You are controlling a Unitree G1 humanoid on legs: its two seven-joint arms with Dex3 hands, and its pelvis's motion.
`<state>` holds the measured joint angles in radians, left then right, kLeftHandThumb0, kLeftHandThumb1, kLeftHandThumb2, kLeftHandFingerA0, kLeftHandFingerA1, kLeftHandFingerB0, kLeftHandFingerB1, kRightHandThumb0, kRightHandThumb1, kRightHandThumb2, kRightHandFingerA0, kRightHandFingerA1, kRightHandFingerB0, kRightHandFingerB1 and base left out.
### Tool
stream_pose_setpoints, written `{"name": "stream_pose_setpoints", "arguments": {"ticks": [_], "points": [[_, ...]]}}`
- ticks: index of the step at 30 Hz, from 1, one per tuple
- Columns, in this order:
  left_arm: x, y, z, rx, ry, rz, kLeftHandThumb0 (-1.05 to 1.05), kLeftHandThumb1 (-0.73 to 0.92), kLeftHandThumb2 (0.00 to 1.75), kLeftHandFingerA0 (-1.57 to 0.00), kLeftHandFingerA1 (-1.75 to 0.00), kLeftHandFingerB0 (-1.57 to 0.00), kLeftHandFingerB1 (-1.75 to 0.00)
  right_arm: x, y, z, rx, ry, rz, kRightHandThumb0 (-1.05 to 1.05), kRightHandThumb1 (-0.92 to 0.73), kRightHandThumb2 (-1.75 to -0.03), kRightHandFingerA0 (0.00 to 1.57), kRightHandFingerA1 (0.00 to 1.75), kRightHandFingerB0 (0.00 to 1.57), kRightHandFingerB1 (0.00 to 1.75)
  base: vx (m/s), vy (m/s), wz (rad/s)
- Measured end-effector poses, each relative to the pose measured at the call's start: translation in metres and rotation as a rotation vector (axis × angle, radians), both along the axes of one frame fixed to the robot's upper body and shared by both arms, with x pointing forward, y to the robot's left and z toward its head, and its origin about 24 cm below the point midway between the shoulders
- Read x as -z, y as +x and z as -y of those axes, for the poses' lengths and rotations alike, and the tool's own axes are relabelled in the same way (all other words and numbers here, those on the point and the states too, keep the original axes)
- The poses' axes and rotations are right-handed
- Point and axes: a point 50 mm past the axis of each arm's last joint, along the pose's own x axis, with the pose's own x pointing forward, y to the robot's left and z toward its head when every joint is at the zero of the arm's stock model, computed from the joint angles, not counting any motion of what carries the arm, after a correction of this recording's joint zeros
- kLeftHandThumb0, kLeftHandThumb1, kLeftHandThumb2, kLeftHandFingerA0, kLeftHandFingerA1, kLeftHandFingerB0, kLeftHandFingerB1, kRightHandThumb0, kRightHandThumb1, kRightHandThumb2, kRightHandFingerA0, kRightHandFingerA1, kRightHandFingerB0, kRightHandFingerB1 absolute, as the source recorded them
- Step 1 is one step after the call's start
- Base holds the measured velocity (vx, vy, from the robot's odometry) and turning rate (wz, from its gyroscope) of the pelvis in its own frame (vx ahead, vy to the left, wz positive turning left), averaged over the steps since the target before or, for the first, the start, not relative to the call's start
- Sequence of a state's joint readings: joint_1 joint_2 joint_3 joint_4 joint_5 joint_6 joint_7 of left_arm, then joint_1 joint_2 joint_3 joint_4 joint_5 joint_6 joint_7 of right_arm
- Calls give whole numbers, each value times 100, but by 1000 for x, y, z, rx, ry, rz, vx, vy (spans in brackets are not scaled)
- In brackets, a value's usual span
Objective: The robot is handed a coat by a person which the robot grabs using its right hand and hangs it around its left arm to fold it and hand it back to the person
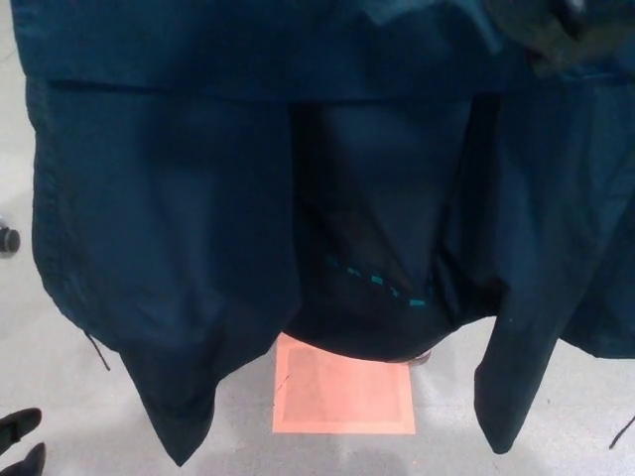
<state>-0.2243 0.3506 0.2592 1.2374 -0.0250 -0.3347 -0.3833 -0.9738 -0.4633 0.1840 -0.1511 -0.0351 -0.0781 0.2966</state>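
The coat (198, 228) hangs spread wide, presumably so it can be taken. The right hand (544, 35), blurred at one o'clock, lies over its top edge; whether it grips cannot be told.

Coat (169, 248): dark blue cloth, smooth and matt with a faint sheen, softly creased; lining stitching (382, 283): teal thread in dashes; floor (30, 337): pale grey, smooth, dully reflective; floor square (342, 397): orange, flat, matt, one hairline mark; right hand (551, 35): dark, too blurred to judge its finish.
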Motion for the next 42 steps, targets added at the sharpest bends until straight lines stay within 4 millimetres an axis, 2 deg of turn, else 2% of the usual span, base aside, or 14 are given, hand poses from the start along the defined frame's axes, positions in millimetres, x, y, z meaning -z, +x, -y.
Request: {"name": "stream_pose_setpoints", "arguments": {"ticks": [1,2,3,17,18,19,27,28,33,34,35,40,41,42], "points": [[0,0,0,1,0,2,-34,61,114,0,-48,0,-47,-2,7,-2,20,-25,-19,-87,-75,-110,0,13,0,13,0,0,0],[0,1,0,2,1,2,-64,92,71,-11,-31,-11,-30,-3,14,-4,40,-49,-38,-86,-74,-110,0,15,0,14,0,0,0],[0,1,0,3,1,2,-67,73,105,-3,-40,-3,-37,-3,18,-6,54,-66,-54,-85,-72,-109,0,16,0,16,0,0,0],[-2,2,0,8,-15,17,-34,60,113,0,-47,0,-49,27,96,-5,342,-431,-430,-92,-56,-87,0,0,0,0,0,0,0],[-2,2,0,7,-17,19,-66,91,67,-19,-33,-5,-27,30,99,-4,351,-449,-461,-94,-55,-88,0,0,0,0,0,0,0],[-3,3,0,7,-18,20,-34,60,112,0,-49,0,-48,33,101,-2,357,-463,-491,-94,-69,-62,0,0,0,0,0,0,0],[-4,4,1,11,-27,29,-71,74,104,-7,-44,-4,-40,45,110,7,353,-521,-678,-95,-58,-96,0,0,0,1,0,0,0],[-4,5,1,13,-26,29,-34,62,115,0,-48,0,-47,45,111,8,348,-524,-701,-98,-65,-101,0,0,0,0,0,0,0],[-4,5,1,17,-25,27,-74,72,104,-12,-47,0,-36,46,112,12,319,-528,-798,-97,-61,-97,0,0,0,0,0,0,0],[-4,5,1,17,-26,27,-67,90,67,-16,-33,-10,-26,45,112,14,311,-527,-822,-96,-62,-97,0,0,0,0,0,0,0],[-4,5,1,18,-26,27,-35,59,112,0,-48,0,-48,43,112,15,304,-526,-842,-98,-63,-102,0,3,0,0,0,0,0],[-4,5,2,21,-30,27,-35,58,112,0,-47,0,-47,36,112,19,270,-519,-927,-96,-57,-93,0,1,0,0,0,0,0],[-4,5,2,22,-30,26,-70,89,66,-23,-34,-19,-31,34,112,20,263,-519,-944,-91,-69,-61,0,0,0,0,0,0,0],[-4,5,2,22,-30,26,-71,89,67,-24,-33,-21,-30,33,112,20,260,-520,-948,-97,-61,-99,0,5,0,0,0,0,0]]}}
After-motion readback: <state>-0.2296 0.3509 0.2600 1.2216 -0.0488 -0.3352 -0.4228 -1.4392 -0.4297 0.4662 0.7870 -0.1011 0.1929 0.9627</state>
